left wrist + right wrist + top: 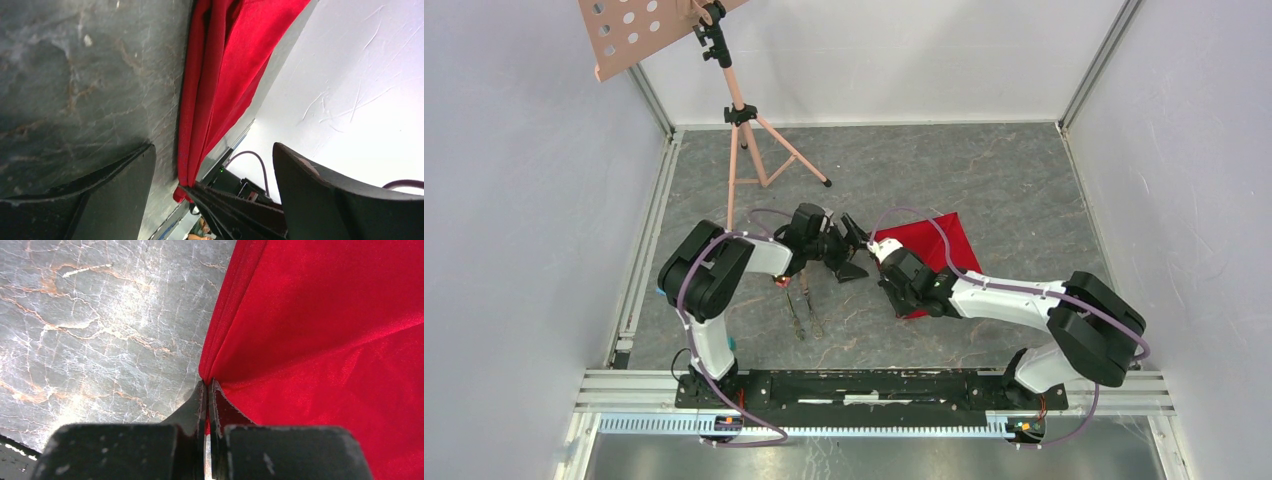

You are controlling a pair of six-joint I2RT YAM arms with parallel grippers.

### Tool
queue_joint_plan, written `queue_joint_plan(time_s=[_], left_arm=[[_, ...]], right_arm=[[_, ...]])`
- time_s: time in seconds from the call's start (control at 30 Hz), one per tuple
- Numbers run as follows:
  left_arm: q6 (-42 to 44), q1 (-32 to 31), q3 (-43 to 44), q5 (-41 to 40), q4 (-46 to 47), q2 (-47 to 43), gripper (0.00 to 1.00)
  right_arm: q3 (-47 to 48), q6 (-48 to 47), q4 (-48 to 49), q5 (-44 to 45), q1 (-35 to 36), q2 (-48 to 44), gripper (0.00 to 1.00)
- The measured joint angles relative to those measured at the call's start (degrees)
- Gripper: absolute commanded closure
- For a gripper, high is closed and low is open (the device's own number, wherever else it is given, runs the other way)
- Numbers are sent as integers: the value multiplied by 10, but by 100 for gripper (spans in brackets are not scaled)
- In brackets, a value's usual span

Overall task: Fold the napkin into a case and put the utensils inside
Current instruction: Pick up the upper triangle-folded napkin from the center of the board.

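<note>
The red napkin (pixel 939 245) lies partly folded on the grey marble table, right of centre. My right gripper (pixel 882 250) is shut on the napkin's left folded edge. The right wrist view shows the jaws (pixel 207 385) pinched together with red cloth (pixel 325 340) between them. My left gripper (pixel 855 252) stands wide open just left of that spot, holding nothing. In the left wrist view its fingers (pixel 214 150) straddle the napkin's bunched edge (pixel 210 90) and the right gripper's tips (pixel 235 210) without touching the cloth. The utensils (pixel 804 312), thin dark pieces, lie on the table under the left arm.
A pink music-stand tripod (pixel 746 150) stands at the back left of the table. White enclosure walls close in the left, right and far sides. An aluminium rail (pixel 874 385) carrying both arm bases runs along the near edge.
</note>
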Motion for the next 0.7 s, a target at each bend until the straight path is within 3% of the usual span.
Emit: queue_joint_plan(time_s=[0.7], left_arm=[[15, -30, 95, -92, -78, 52, 48]], right_arm=[[-8, 0, 12, -18, -15, -31, 100]])
